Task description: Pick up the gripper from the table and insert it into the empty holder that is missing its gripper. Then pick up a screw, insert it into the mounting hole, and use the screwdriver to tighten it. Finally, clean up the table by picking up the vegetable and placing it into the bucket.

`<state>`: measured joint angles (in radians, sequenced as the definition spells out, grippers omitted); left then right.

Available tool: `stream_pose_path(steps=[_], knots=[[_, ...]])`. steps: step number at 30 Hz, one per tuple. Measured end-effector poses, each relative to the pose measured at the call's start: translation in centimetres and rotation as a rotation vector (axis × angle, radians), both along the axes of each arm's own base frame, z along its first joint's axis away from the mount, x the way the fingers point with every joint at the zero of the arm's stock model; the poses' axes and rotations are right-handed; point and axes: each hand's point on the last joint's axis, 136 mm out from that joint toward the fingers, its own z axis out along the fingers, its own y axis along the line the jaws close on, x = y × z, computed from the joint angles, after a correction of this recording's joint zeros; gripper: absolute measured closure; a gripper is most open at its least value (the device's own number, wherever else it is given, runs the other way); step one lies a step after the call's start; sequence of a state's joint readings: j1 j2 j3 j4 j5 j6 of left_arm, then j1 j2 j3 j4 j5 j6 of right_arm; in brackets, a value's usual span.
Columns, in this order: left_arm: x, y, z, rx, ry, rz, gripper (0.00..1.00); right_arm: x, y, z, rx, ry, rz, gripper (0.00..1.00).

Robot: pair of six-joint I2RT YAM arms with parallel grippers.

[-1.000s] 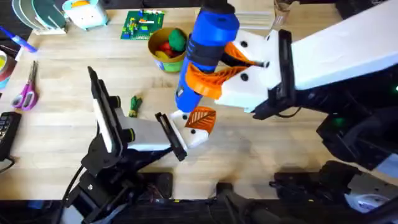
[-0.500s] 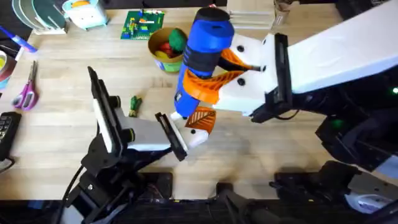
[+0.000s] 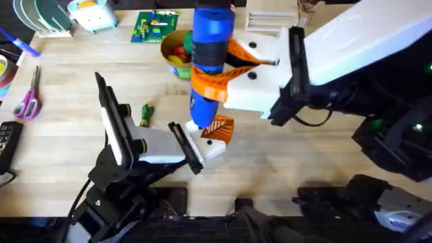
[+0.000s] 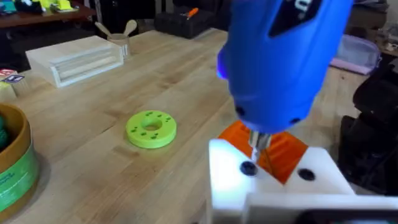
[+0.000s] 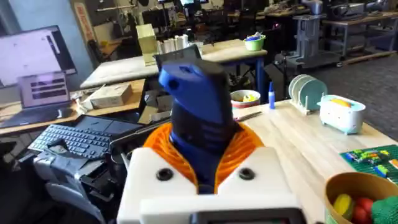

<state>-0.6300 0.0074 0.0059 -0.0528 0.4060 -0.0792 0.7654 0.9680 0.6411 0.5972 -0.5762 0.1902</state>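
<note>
Nearest the arm bases, the left pincer [image 3: 202,145] has the chunky white plastic holder block [image 3: 210,147] as part of itself and keeps it just above the wooden tabletop [image 3: 283,169], a little below the centre of the overhead view. The small orange ribbed plastic gripper wedge [image 3: 219,128] sits in the holder at its 12 o'clock side. In the left wrist view a tiny dark mounting hole [image 4: 247,168] shows in the white face, and the short metal tip [image 4: 257,142] of the screwdriver comes down just above it; whether a screw is inside I cannot tell.

The stubby screwdriver with the thick bright-blue cylindrical handle [image 3: 208,54] stands almost upright over the holder. The right pincer [image 3: 214,79], white with orange ribbed pads [image 3: 209,84], grasps it around the middle; the pads hide part of the handle. The screwdriver's top end is cut off at the upper edge of the overhead view.

At 9 o'clock of the holder, well apart, the tiny dark-green toy vegetable [image 3: 146,113] lies on the tabletop. Farther, at 12 o'clock, the small round yellow bucket [image 3: 173,57] is half hidden behind the blue handle, with red and yellow pieces inside. In the left wrist view a flat green round disc with holes [image 4: 151,129] lies beyond the holder.
</note>
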Motion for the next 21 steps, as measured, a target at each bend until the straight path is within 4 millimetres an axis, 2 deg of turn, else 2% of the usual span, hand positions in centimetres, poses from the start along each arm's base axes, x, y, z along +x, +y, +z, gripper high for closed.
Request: stream_pose_path(steps=[11, 17, 21], knots=[[0.0, 0.0, 0.0, 0.000, 0.000, 0.003, 0.993, 0.0, 0.0, -0.1, -0.007, 0.007, 0.000, 0.917], [0.0, 0.0, 0.0, 0.000, 0.000, 0.003, 0.993, -0.1, -0.1, 0.9, 0.027, -0.028, 0.000, 0.919], [0.0, 0.0, 0.0, 0.000, 0.000, 0.003, 0.993, -0.1, -0.1, 0.9, 0.028, -0.029, -0.001, 0.921]])
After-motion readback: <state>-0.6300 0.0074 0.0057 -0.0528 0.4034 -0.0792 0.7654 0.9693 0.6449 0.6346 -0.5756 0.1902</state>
